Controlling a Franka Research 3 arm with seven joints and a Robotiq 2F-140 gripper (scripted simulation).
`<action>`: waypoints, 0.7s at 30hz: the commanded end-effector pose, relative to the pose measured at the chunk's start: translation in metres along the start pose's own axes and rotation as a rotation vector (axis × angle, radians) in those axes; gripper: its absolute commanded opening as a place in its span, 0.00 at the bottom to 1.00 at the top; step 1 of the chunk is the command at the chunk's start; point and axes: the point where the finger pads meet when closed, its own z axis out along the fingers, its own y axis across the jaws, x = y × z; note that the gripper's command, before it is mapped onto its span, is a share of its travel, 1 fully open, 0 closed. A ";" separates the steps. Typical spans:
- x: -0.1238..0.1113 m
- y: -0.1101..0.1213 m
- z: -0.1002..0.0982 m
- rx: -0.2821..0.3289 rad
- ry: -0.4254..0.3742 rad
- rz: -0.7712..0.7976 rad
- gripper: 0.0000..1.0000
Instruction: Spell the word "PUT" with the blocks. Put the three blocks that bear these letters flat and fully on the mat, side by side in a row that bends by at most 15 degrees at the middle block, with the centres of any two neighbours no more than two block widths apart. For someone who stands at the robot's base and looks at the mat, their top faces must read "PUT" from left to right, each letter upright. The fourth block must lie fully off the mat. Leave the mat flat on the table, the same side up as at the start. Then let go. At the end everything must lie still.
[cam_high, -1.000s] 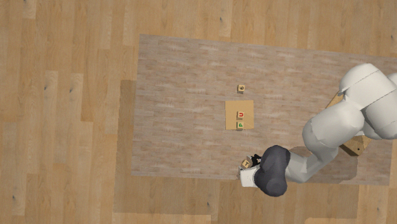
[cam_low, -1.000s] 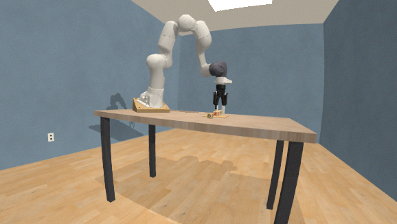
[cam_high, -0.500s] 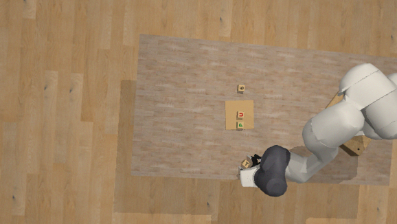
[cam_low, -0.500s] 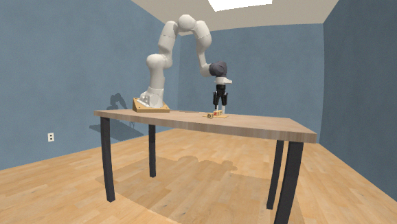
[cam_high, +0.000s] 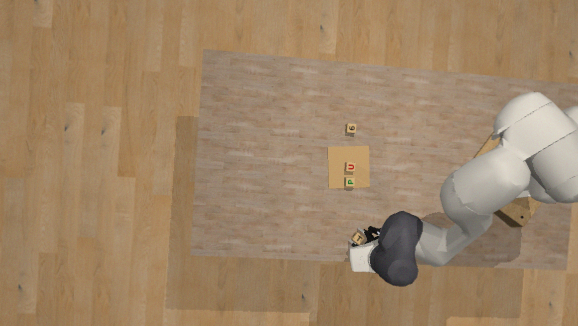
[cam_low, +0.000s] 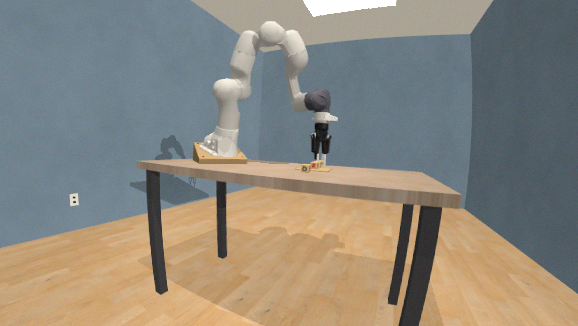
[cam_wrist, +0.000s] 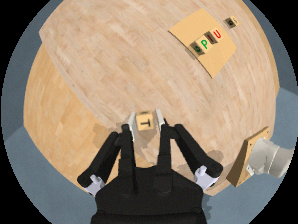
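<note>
The T block (cam_high: 358, 238) lies on the table near its edge, off the mat; in the wrist view (cam_wrist: 147, 121) its T face is up. My gripper (cam_high: 363, 236) is lowered over it, and in the wrist view the gripper (cam_wrist: 148, 131) has a finger close on either side of the block, narrowly open. The tan mat (cam_high: 343, 166) holds the red U block (cam_high: 351, 166) and the green P block (cam_high: 350, 182) side by side. The fourth block (cam_high: 351, 128), marked 6, lies off the mat beyond the U.
The robot's base plate (cam_high: 520, 210) stands at the table's right end, and its arm reaches over that side. The table edge runs just beside the T block.
</note>
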 end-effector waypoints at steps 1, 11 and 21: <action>0.000 -0.002 0.000 0.005 0.001 0.000 0.28; 0.000 -0.002 0.000 0.005 0.001 0.000 0.16; 0.000 -0.002 0.000 0.005 0.001 0.000 0.16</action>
